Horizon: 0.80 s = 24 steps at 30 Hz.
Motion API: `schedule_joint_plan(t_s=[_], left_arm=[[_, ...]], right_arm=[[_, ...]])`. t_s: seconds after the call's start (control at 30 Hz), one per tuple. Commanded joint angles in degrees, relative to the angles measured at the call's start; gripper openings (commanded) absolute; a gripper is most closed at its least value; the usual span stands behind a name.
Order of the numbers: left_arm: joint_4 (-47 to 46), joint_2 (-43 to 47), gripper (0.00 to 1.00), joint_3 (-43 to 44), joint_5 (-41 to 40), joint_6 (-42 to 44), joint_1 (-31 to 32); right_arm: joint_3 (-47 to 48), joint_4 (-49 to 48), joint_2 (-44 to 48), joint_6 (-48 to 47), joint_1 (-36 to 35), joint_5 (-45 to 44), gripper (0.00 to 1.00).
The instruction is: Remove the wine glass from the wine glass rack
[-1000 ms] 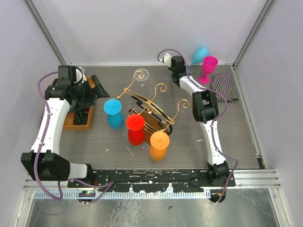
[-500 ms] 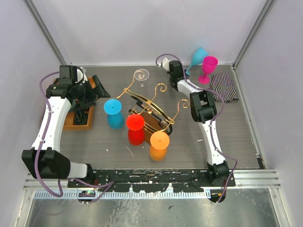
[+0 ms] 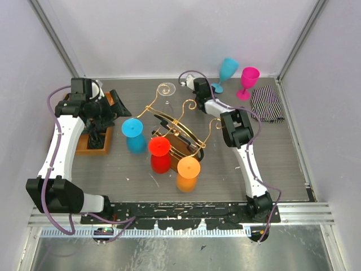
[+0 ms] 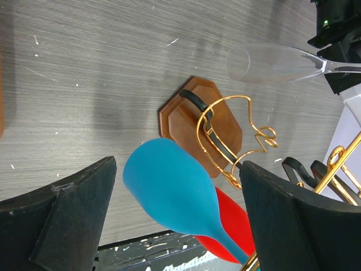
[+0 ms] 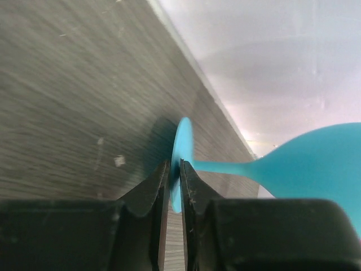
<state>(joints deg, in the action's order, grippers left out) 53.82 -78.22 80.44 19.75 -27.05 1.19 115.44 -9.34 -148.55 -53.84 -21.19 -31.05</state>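
- Top view: wine glass rack [image 3: 179, 127] sits mid-worktop [image 3: 282, 164]. A blue glass [image 3: 133, 127], red glass [image 3: 159, 146] and orange glass [image 3: 188, 167] hang on its near-left side, and a clear glass [image 3: 167, 89] on its far end.
- Right pincer [image 3: 210, 88] is by the far edge, right of centre, clenched on the foot of the teal wine glass [image 3: 227, 69]. That glass is tilted and apart from the rack.
- Pink glass [image 3: 248, 79] stands upright in the far right corner, next to a striped cloth [image 3: 266, 103].
- Left pincer [image 3: 120, 105] is near the left edge, beside the blue glass.
- Left wrist: left pincer [image 4: 177, 169] is released, fingers wide either side of the blue glass [image 4: 175, 195], no contact. Rack base [image 4: 180, 121] is behind it.
- Right wrist: right pincer [image 5: 174, 169] grips the disc foot of the teal wine glass [image 5: 316, 164]. Can't tell whether the foot touches the worktop.
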Motion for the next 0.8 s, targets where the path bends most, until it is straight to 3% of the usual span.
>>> schedule_joint_plan(t_s=[0.0,0.33,0.77], left_arm=[[-0.4,0.8,0.98,-0.6,-1.2,0.4,0.0],[-0.4,-0.1,0.98,0.0,0.0,0.2,0.0],[0.1,-0.2,0.98,0.1,0.2,0.2,0.0]], right_arm=[[-0.9,0.5,-1.2,1.4,-1.8,-0.7,0.19],[-1.2,5.7,-0.6,5.4,-1.9,2.6,0.23],[-5.1,11.3,5.6,13.0,-0.9,11.1,0.48]])
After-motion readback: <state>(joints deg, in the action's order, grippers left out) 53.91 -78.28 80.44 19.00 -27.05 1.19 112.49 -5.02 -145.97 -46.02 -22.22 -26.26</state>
